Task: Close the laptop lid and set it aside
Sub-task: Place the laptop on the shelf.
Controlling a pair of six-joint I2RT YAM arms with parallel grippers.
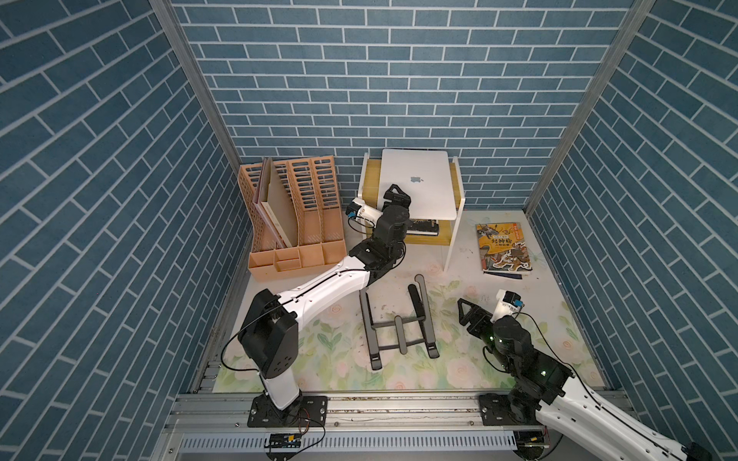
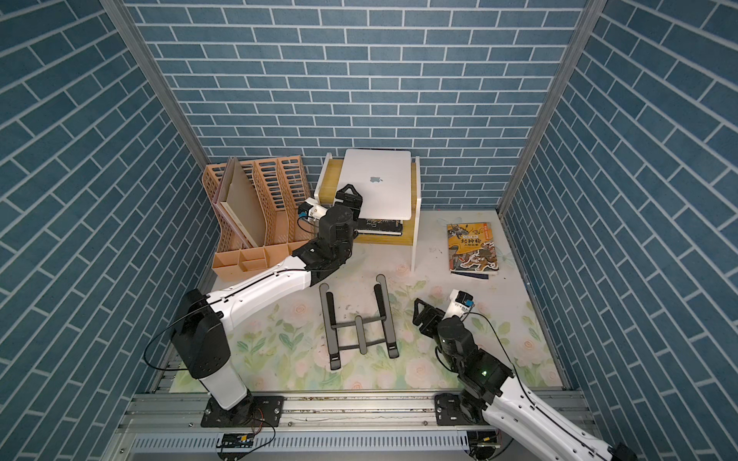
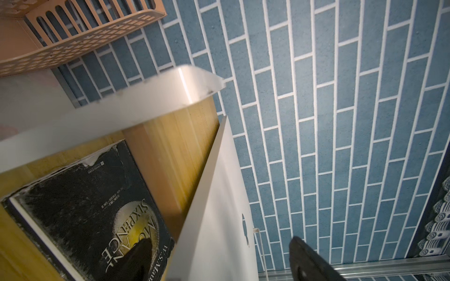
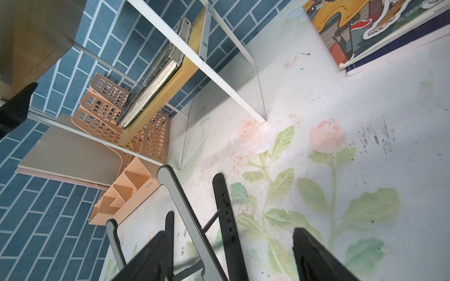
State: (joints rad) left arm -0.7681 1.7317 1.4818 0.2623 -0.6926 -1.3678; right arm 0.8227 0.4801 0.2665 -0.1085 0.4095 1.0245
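Flat, laptop (image 1: 417, 181) hinge toward wall

The left arm (image 1: 319, 287) stretches far forward from its base, white forearm rising at a slant, black wrist bent upward at the end. Its left gripper (image 1: 395, 191) points away toward the back wall, jaws spread wide apart (in the left wrist view the two fingers (image 3: 309, 262) stand well apart). The right arm (image 1: 559, 399) stays low and folded near its base. The right gripper (image 1: 465, 307) points inward and forward, jaws parted, holding nothing.
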